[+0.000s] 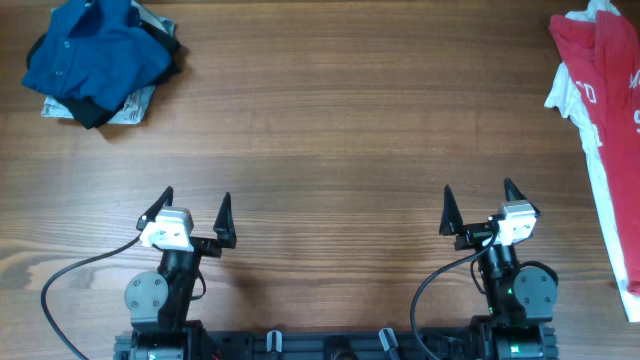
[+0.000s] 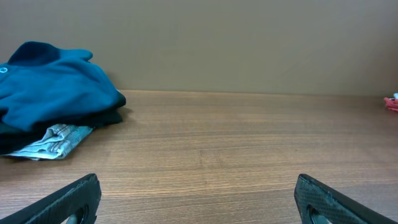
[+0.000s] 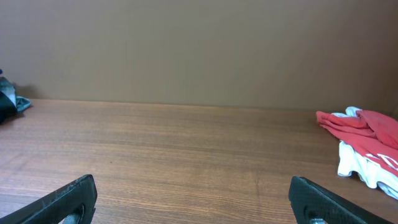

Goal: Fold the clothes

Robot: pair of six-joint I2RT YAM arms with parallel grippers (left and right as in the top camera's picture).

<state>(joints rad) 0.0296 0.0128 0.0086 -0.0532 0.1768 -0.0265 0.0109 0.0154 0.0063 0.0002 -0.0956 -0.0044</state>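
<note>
A red T-shirt (image 1: 608, 70) with white lettering lies crumpled along the table's right edge, over a long white garment (image 1: 606, 195); the red T-shirt (image 3: 367, 127) also shows at the right of the right wrist view. A blue collared shirt (image 1: 95, 50) tops a pile at the far left corner, and the blue shirt (image 2: 53, 84) fills the left of the left wrist view. My left gripper (image 1: 192, 212) and right gripper (image 1: 480, 205) both stand open and empty near the front edge, far from all the clothes.
Under the blue shirt lie a black garment (image 1: 95, 113) and a pale patterned cloth (image 2: 53, 140). The wooden table (image 1: 330, 130) stretches bare between the two piles. A plain wall stands behind the far edge.
</note>
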